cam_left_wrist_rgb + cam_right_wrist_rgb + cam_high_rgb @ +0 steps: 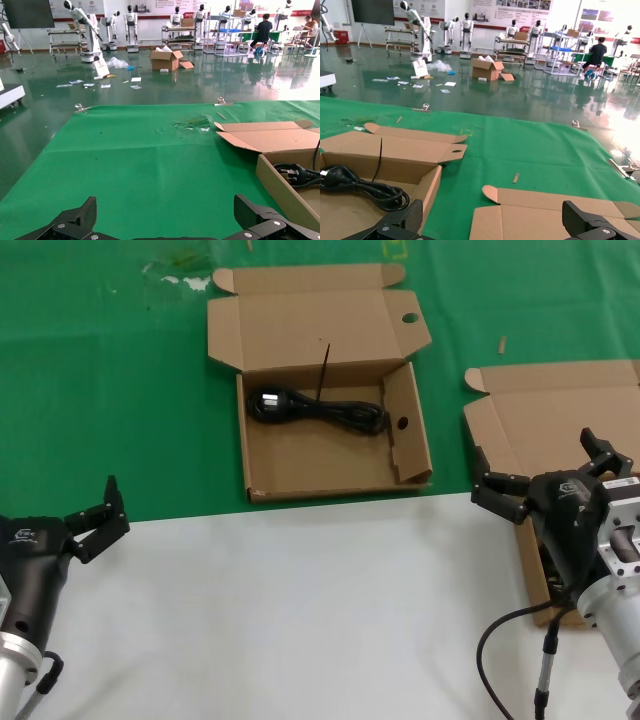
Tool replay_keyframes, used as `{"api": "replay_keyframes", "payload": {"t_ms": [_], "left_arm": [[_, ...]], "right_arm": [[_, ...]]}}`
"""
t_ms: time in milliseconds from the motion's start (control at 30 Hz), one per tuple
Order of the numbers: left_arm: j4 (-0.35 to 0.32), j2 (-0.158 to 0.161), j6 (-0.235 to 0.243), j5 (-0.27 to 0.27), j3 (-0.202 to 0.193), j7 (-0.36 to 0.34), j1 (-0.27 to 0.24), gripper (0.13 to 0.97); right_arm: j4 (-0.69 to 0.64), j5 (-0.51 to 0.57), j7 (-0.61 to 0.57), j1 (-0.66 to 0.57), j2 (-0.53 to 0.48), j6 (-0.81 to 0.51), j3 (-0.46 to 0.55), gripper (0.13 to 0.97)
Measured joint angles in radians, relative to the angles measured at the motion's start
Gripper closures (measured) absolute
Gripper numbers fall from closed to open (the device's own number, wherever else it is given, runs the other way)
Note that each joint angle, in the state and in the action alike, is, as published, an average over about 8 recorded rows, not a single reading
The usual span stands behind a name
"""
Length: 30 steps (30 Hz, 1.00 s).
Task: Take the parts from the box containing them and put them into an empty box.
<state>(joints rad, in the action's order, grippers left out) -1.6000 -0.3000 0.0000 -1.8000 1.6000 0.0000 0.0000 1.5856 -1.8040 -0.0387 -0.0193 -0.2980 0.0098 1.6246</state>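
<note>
Head view: two open brown cardboard boxes sit on a green table cover, with a white table surface nearer the robot. The box with a round hole in its lid flap (330, 420) lies far and centre, and one black coiled power cord (318, 408) with a moulded plug rests along its far inner wall. The plain-lidded box (545, 420) lies at the right, mostly hidden behind the right gripper (548, 472), whose fingers are spread wide and hold nothing. What lies inside this box cannot be seen. The left gripper (97, 520) hovers over the white surface at the near left, fingers also wide apart and empty.

Left wrist view: the left gripper's (170, 220) two black fingertips frame bare green cover; the holed box's side wall (280, 187) and the cord's plug (295, 175) show at one edge.

Right wrist view: the right gripper's (495, 222) spread fingertips frame part of the plain lid (555, 212) close by, with the cord (365, 187) off to the left, coiled inside the holed box (427, 187).
</note>
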Motion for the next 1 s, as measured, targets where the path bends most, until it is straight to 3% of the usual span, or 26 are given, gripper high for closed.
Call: {"api": "replay_keyframes", "payload": {"t_ms": [1000], "left_arm": [[0.0, 0.0, 0.0, 0.0, 0.0, 0.0, 0.0, 0.132]], "right_arm": [[0.0, 0.0, 0.0, 0.0, 0.0, 0.0, 0.0, 0.129]]}}
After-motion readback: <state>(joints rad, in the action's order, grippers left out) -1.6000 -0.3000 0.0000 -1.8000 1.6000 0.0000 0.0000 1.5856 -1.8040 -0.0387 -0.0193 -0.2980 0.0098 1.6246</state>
